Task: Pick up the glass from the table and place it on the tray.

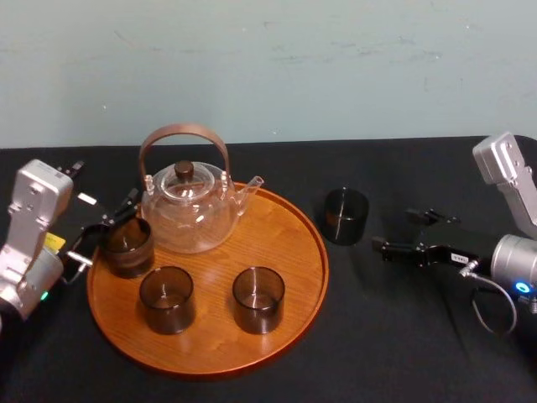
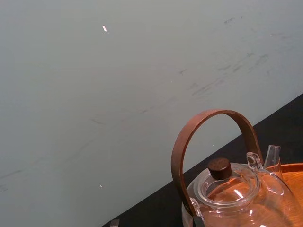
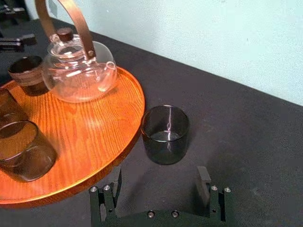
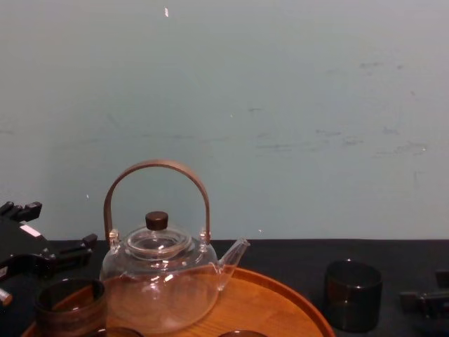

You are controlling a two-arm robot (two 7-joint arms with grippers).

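While my right tool (image 3: pixel 159 175) gapes open before the dark glass (image 3: pixel 165 135) on the counter (image 3: pixel 246 142), my left tool (image 1: pixel 105 228) hangs at the edge of the tray (image 1: pixel 277 227); its grip is open too.

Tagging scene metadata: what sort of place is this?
Probably a lab bench staged for tea service: a table draped in plain black cloth against a bare pale wall, a glass teapot on a wooden tray, with the left gripper and right gripper at either side.

The left hand (image 1: pixel 109 228) sits at the left rim of the tray (image 1: pixel 289 285), its fingers spread apart and reaching in over the rim. The right hand (image 1: pixel 413 235) lies low, well right of the tray, with fingers parted and pointing toward it.
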